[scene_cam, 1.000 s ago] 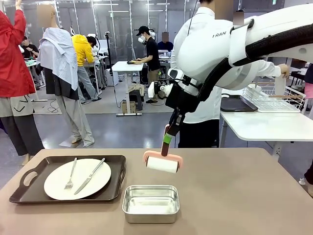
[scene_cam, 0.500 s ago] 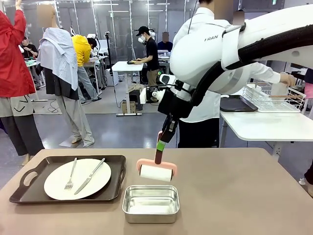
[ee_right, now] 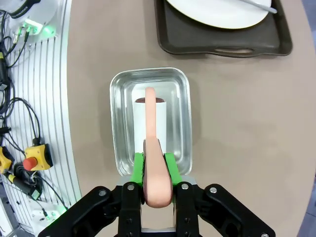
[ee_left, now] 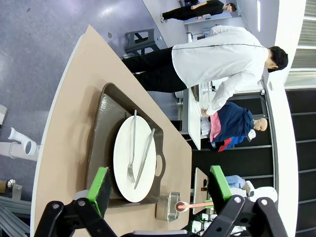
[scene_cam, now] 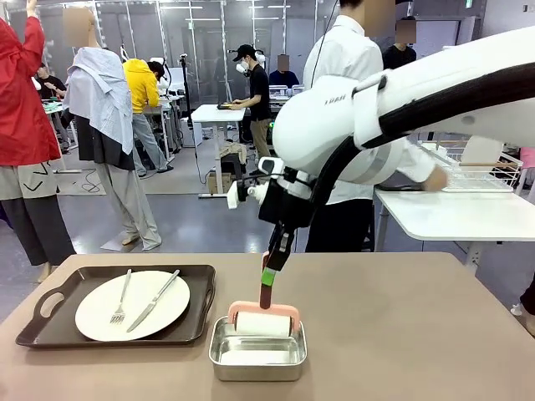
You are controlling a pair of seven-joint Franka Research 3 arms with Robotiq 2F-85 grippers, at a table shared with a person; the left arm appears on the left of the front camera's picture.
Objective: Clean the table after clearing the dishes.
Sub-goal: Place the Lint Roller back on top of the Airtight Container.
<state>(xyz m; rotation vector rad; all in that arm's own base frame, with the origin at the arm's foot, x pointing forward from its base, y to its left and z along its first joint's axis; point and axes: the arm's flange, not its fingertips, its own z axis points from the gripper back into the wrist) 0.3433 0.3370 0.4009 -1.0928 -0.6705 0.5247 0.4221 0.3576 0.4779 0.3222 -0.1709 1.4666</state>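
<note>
The right gripper (scene_cam: pixel 267 276) is clenched on the handle of the pink roller (scene_cam: pixel 262 322); the roller head sits inside the steel pan (scene_cam: pixel 219 357) at the centre of the near edge of the table (scene_cam: pixel 418 334); the left gripper (ee_left: pixel 160 185) is released and holds nothing; one tray (scene_cam: pixel 50 307) with plate (scene_cam: pixel 96 322), fork (scene_cam: pixel 122 301) and knife (scene_cam: pixel 155 301) still occupies the far-left corner; clearing is judged incomplete; the extent of rolling cannot be told.

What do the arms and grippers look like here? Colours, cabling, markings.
Right arm: glossy white rounded shell, grey lettering, black cable sleeve running along it. Right gripper and left gripper: black linkages with silver bolts, green pads.
</note>
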